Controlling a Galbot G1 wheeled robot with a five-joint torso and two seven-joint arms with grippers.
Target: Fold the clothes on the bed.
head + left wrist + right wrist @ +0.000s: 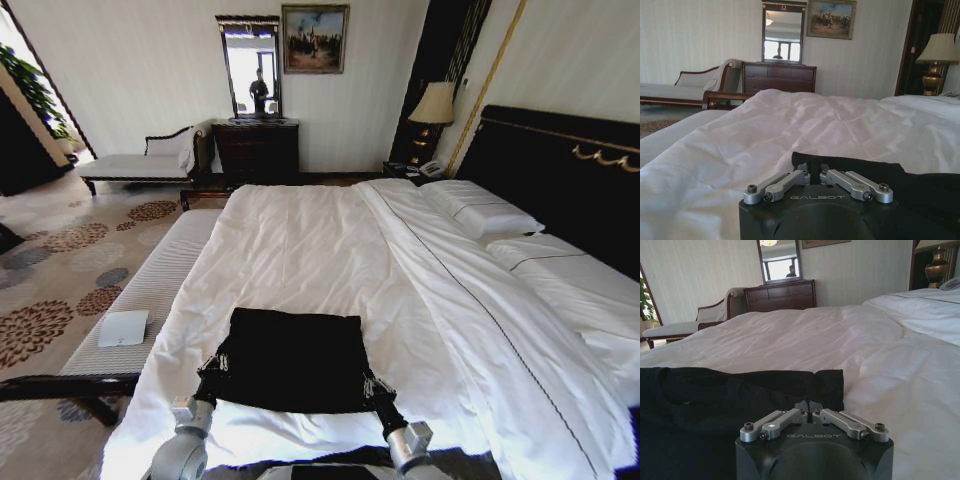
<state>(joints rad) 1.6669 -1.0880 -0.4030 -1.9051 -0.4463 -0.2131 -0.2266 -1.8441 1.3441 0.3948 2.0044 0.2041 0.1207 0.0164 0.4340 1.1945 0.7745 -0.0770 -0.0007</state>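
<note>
Both end effectors, left (222,362) and right (367,381), clamped shut on clothes' (290,358) near corners, on bed (330,250).

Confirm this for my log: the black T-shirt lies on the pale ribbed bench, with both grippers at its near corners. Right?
Not quite. The black T-shirt lies on the bed, on the white sheets, not on the pale ribbed bench beside it; the head view shows this. The left gripper and right gripper are indeed at its near corners.
</note>
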